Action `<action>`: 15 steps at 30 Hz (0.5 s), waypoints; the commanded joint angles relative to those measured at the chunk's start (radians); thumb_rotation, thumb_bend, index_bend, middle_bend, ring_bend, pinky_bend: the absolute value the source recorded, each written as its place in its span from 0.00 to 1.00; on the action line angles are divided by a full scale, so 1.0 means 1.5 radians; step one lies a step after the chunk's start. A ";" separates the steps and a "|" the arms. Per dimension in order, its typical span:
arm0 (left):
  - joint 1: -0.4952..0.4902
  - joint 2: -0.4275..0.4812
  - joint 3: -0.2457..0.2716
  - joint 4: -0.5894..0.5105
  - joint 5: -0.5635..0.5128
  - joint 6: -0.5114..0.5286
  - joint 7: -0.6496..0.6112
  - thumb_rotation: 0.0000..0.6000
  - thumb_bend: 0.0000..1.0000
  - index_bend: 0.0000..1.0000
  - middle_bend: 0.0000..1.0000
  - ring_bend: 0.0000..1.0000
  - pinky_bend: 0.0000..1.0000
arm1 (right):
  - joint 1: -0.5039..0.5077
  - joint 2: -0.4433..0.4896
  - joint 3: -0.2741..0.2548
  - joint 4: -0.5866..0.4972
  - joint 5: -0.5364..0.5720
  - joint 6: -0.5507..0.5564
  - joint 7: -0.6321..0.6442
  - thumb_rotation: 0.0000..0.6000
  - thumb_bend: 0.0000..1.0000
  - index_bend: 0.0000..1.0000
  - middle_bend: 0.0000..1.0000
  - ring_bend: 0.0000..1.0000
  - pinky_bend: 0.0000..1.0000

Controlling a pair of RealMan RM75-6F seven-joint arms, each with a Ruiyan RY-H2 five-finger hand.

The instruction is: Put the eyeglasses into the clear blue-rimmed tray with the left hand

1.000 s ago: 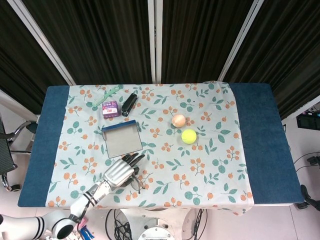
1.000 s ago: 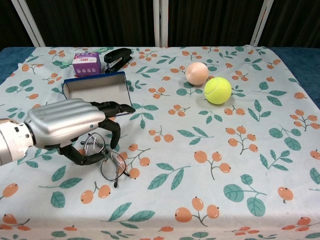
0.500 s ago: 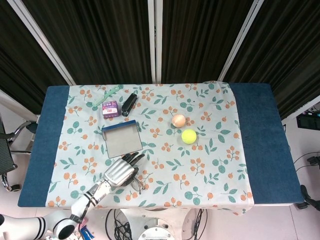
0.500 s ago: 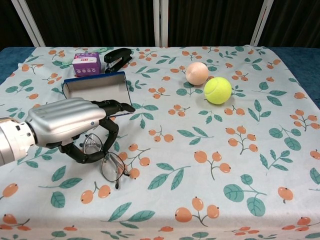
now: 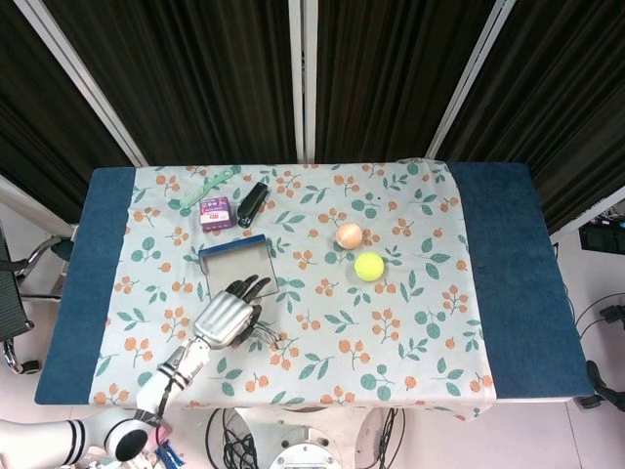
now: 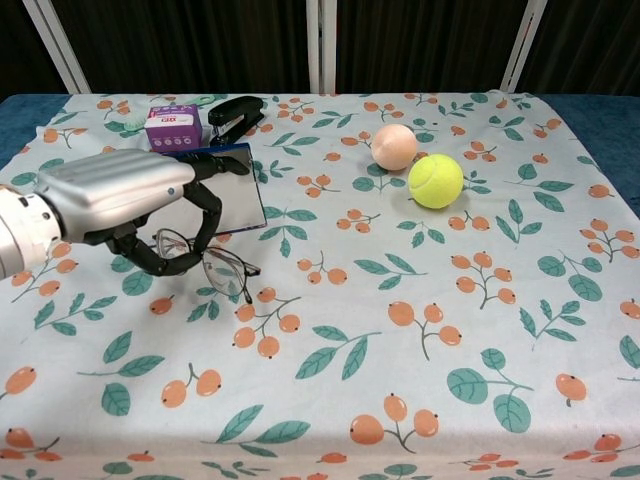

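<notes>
My left hand [image 6: 120, 205] grips the thin-framed eyeglasses [image 6: 224, 268], its dark fingers curled around one lens. The glasses hang tilted just above the cloth, one lens and a temple sticking out to the right of the fingers. The clear blue-rimmed tray [image 6: 246, 186] lies right behind the hand, which hides most of it in the chest view. From the head view, my left hand [image 5: 227, 315] sits just below the tray [image 5: 234, 243], fingertips near its front edge, with the eyeglasses [image 5: 268, 338] at its right side. My right hand shows in neither view.
A purple box [image 6: 172, 127], a black stapler [image 6: 233, 110] and a green comb [image 5: 207, 189] lie beyond the tray. A peach ball [image 6: 394, 146] and a yellow tennis ball [image 6: 435, 180] sit together at the middle right.
My left hand has risen and moved toward the tray, taking the eyeglasses with it off the cloth. Nothing else has shifted.
</notes>
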 commanded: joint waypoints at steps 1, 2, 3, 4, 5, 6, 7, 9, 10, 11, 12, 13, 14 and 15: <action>-0.006 0.006 -0.031 -0.023 -0.063 0.012 0.060 1.00 0.42 0.62 0.04 0.03 0.19 | 0.001 0.001 0.000 -0.002 -0.001 0.000 0.000 1.00 0.24 0.00 0.00 0.00 0.00; -0.009 0.006 -0.040 -0.028 -0.084 0.019 0.084 1.00 0.42 0.62 0.04 0.03 0.19 | 0.001 0.001 0.001 -0.003 -0.001 0.000 0.000 1.00 0.24 0.00 0.00 0.00 0.00; -0.010 0.005 -0.046 -0.033 -0.102 0.025 0.104 1.00 0.42 0.62 0.04 0.03 0.19 | 0.001 0.001 0.001 -0.003 -0.001 0.000 0.000 1.00 0.24 0.00 0.00 0.00 0.00; -0.012 0.005 -0.052 -0.037 -0.123 0.033 0.129 1.00 0.42 0.62 0.03 0.03 0.19 | 0.001 0.002 0.001 -0.004 -0.001 0.000 -0.001 1.00 0.24 0.00 0.00 0.00 0.00; -0.016 0.003 -0.060 -0.044 -0.153 0.047 0.167 1.00 0.42 0.62 0.03 0.03 0.19 | 0.002 0.002 0.001 -0.005 0.000 -0.001 -0.001 1.00 0.24 0.00 0.00 0.00 0.00; -0.019 0.000 -0.067 -0.051 -0.180 0.058 0.197 1.00 0.42 0.62 0.02 0.03 0.19 | 0.002 0.002 0.002 -0.005 0.000 -0.001 -0.001 1.00 0.24 0.00 0.00 0.00 0.00; -0.022 -0.004 -0.073 -0.060 -0.210 0.070 0.227 1.00 0.43 0.62 0.02 0.03 0.19 | 0.002 0.003 0.002 -0.005 0.000 -0.001 -0.001 1.00 0.24 0.00 0.00 0.00 0.00; -0.036 -0.017 -0.089 -0.074 -0.285 0.098 0.297 1.00 0.44 0.62 0.01 0.03 0.19 | 0.004 0.003 0.002 -0.006 0.001 -0.004 -0.001 1.00 0.24 0.00 0.00 0.00 0.00; -0.044 -0.023 -0.094 -0.077 -0.315 0.107 0.325 1.00 0.45 0.62 0.01 0.03 0.19 | 0.004 0.003 0.002 -0.006 0.001 -0.005 -0.001 1.00 0.24 0.00 0.00 0.00 0.00; -0.052 -0.030 -0.101 -0.078 -0.342 0.115 0.347 1.00 0.45 0.62 0.00 0.03 0.19 | 0.005 0.003 0.002 -0.007 0.001 -0.006 -0.001 1.00 0.24 0.00 0.00 0.00 0.00; -0.063 -0.041 -0.110 -0.075 -0.375 0.123 0.366 1.00 0.45 0.62 0.00 0.03 0.19 | 0.006 0.003 0.003 -0.007 0.001 -0.007 -0.001 1.00 0.24 0.00 0.00 0.00 0.00; -0.071 -0.052 -0.118 -0.068 -0.400 0.128 0.374 1.00 0.45 0.62 0.00 0.03 0.19 | 0.006 0.003 0.003 -0.007 0.001 -0.007 0.000 1.00 0.24 0.00 0.00 0.00 0.00; -0.081 -0.065 -0.127 -0.059 -0.428 0.133 0.384 1.00 0.45 0.62 0.00 0.03 0.19 | 0.007 0.003 0.003 -0.008 0.000 -0.007 0.001 1.00 0.24 0.00 0.00 0.00 0.00; -0.088 -0.074 -0.133 -0.051 -0.446 0.136 0.388 1.00 0.45 0.62 0.00 0.03 0.19 | 0.007 0.004 0.003 -0.008 0.000 -0.007 0.002 1.00 0.24 0.00 0.00 0.00 0.00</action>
